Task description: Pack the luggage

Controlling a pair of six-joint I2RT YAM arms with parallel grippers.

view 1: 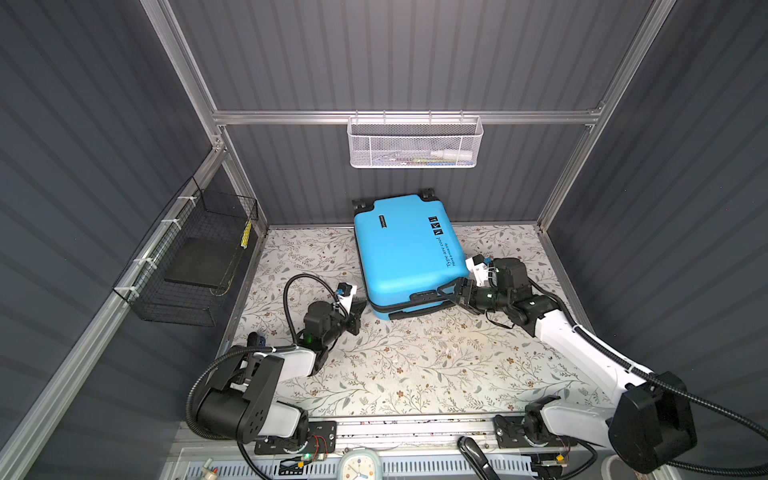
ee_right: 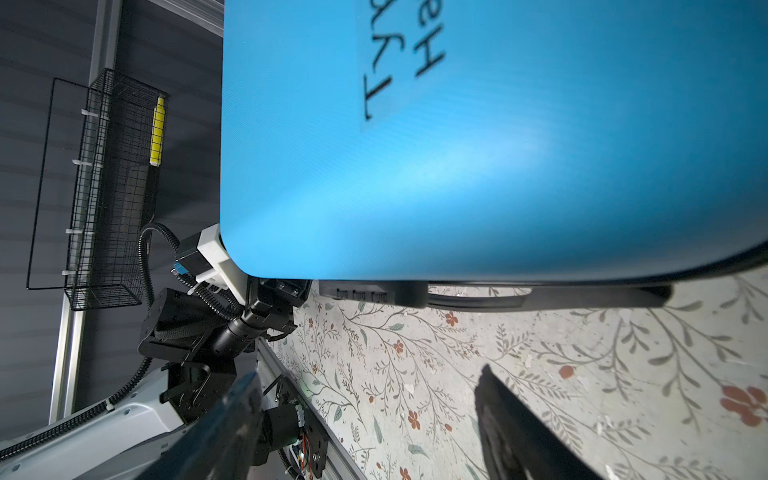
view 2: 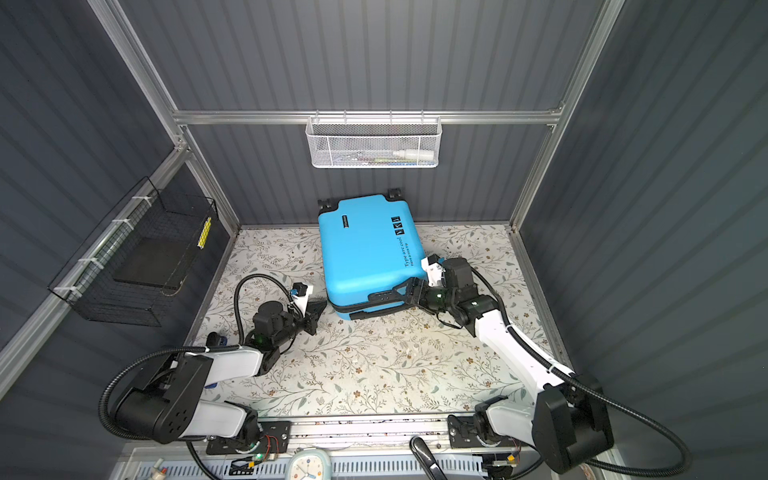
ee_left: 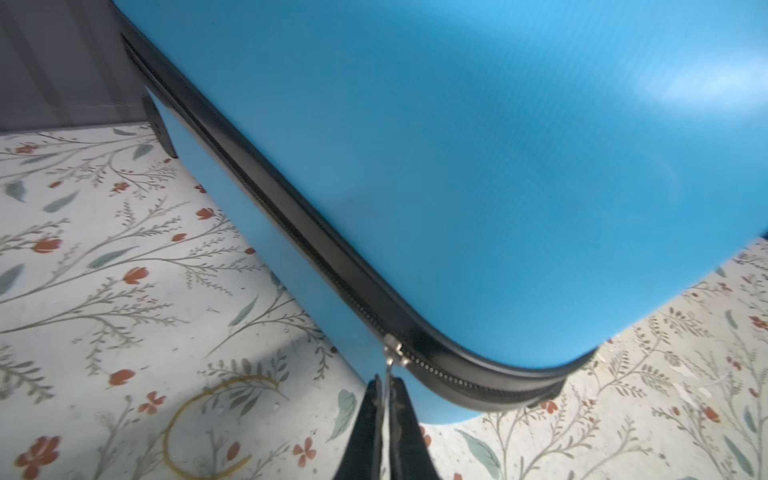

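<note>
- A pale blue clock (view 1: 359,465) lies face up at the front edge, nearest the camera.
- The left claw (ee_left: 387,380) sits low on the floral surface (view 1: 415,374) at the luggage's near left corner. Its fingers are pressed together on the thin metal zipper pull (ee_left: 389,370).
- The right claw (view 1: 452,296) is at the near right corner, jaws spread wide, just beside the black handle (view 1: 428,296). Whether it touches the handle cannot be told.
- The luggage (view 1: 405,253) lies flat on the far middle of the surface, with its wheels (view 1: 427,193) toward the rear wall and its handle side nearest.
- On the left wall, a black wire basket (view 1: 183,266) holds a dark slab (view 1: 199,264) and a yellow stick (view 1: 247,235).
- Farthest back, a white mesh basket (view 1: 415,143) hangs on the rear rail above the luggage, with a white bottle (view 1: 451,155) lying inside.
</note>
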